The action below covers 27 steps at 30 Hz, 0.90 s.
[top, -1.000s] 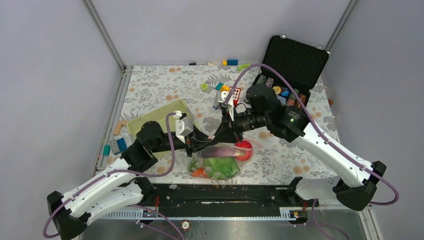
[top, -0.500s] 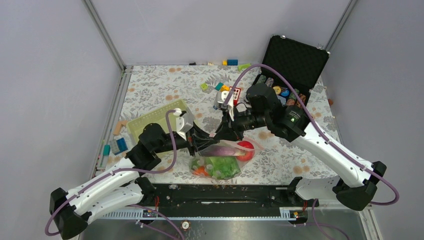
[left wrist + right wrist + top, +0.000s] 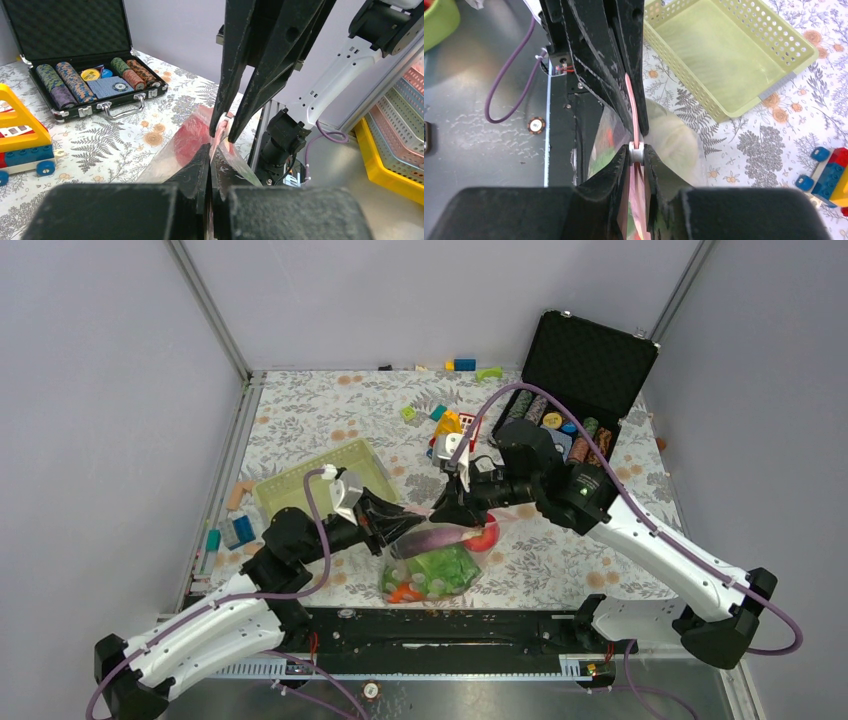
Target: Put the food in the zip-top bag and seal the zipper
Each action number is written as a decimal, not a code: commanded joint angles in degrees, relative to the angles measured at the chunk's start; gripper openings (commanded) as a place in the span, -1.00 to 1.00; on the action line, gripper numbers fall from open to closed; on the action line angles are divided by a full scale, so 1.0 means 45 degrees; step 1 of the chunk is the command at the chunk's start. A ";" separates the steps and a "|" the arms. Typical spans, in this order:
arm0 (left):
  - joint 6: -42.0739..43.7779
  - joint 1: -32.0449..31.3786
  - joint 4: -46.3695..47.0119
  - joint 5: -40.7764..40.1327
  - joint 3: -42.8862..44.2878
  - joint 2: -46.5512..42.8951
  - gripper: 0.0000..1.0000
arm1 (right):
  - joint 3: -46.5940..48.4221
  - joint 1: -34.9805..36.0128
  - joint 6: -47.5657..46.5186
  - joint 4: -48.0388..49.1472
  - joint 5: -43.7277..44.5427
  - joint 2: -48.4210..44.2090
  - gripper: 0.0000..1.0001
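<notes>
The zip-top bag [image 3: 432, 570] hangs near the table's front edge, held up by both grippers. Inside it I see green leafy pieces [image 3: 445, 568], an orange piece [image 3: 400, 590] and the red round food [image 3: 486, 536]. My left gripper [image 3: 397, 532] is shut on the bag's mouth edge [image 3: 210, 150]. My right gripper [image 3: 446, 515] is shut on the zipper's small white slider [image 3: 636, 153], a short way along the pink-red zipper [image 3: 634, 107] from the left fingers [image 3: 596, 65]. In the left wrist view the right fingers [image 3: 225, 85] come down onto the strip.
A pale green basket [image 3: 315, 475] lies left of the bag, also in the right wrist view [image 3: 724, 55]. An open black case of poker chips [image 3: 575, 380] stands at the back right. Coloured blocks [image 3: 448, 425] are scattered behind the grippers and at the left edge [image 3: 232, 530].
My left arm has drawn back to the left with the bag's edge. The right gripper has stayed pinched on the strip, and the bag has swung slightly left.
</notes>
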 commanded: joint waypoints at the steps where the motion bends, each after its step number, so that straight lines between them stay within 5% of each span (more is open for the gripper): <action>1: -0.0252 0.0094 0.1900 -0.1338 -0.0016 -0.0816 -1.00 | -0.0659 -0.0104 -0.0659 -0.0973 0.0918 -0.0710 -1.00; 18: 0.0263 0.0085 -0.0065 -0.5145 -0.0076 -0.1164 -1.00 | -0.3035 -0.3430 -0.1076 -0.1284 0.2691 -0.1902 -1.00; 27: 0.0771 0.0107 -0.0061 -0.6596 0.0022 -0.0594 -1.00 | -0.3957 -0.4123 -0.0797 -0.1840 0.5969 -0.2816 -1.00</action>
